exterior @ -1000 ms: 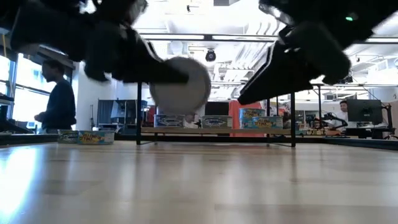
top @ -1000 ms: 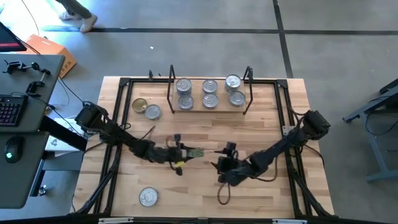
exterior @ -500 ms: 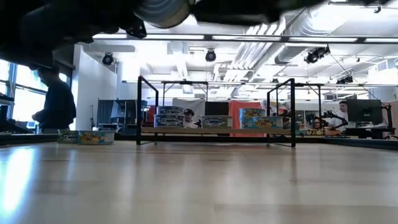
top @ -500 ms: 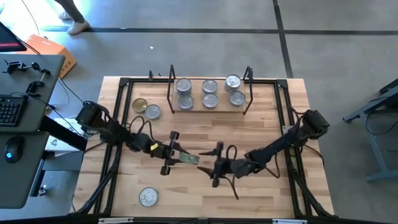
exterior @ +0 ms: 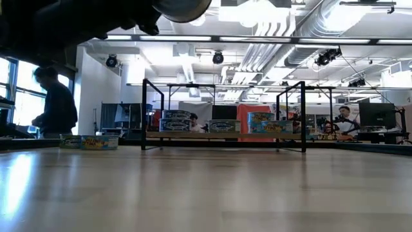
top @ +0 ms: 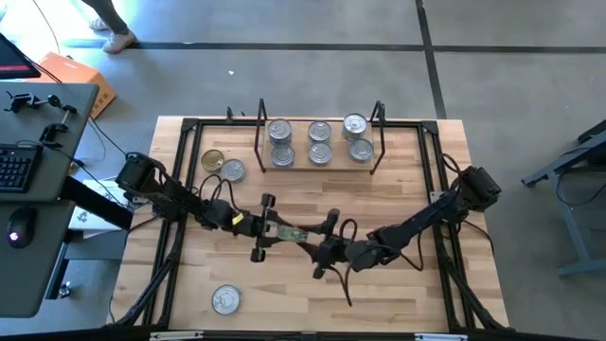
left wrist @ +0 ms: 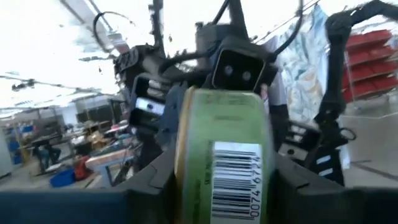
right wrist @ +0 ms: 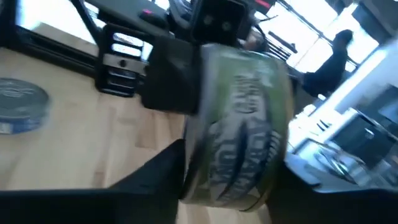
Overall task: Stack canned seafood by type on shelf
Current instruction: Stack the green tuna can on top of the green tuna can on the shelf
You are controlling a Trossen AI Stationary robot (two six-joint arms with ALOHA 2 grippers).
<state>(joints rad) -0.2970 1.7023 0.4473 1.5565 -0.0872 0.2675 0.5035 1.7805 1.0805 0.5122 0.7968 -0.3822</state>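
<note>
A green-labelled tin (top: 290,233) is held up over the middle of the table, on edge, by my left gripper (top: 284,234), which is shut on it. My right gripper (top: 316,248) has come level from the right and is open. Its fingers (right wrist: 152,180) stand on either side of the same tin (right wrist: 239,143); whether they touch it I cannot tell. The shelf (top: 317,167) stands at the far edge with several silver-lidded tins (top: 320,132) on its board. A gold-lidded tin (top: 214,159) and a silver one (top: 233,170) lie left of the shelf. Another silver tin (top: 225,299) lies near the near edge. My left gripper pinches the green tin between its two fingers (left wrist: 155,180), one on each flat face, with the barcode side wall (left wrist: 235,180) towards the wrist. The fingers come level from the table's left. The tin stands on edge, lifted clear of the table (exterior: 183,6).
The black frame of the tabletop (top: 189,125) runs along its edges, and the shelf's wire end frames (top: 259,123) rise at the far side. Bare wood lies between the arms and the shelf. People and desks show in the room beyond (exterior: 58,106).
My left gripper has carried the green tin up; in the low view the tin has risen to the top of the picture. My right gripper has moved toward the table's left, up to the tin.
</note>
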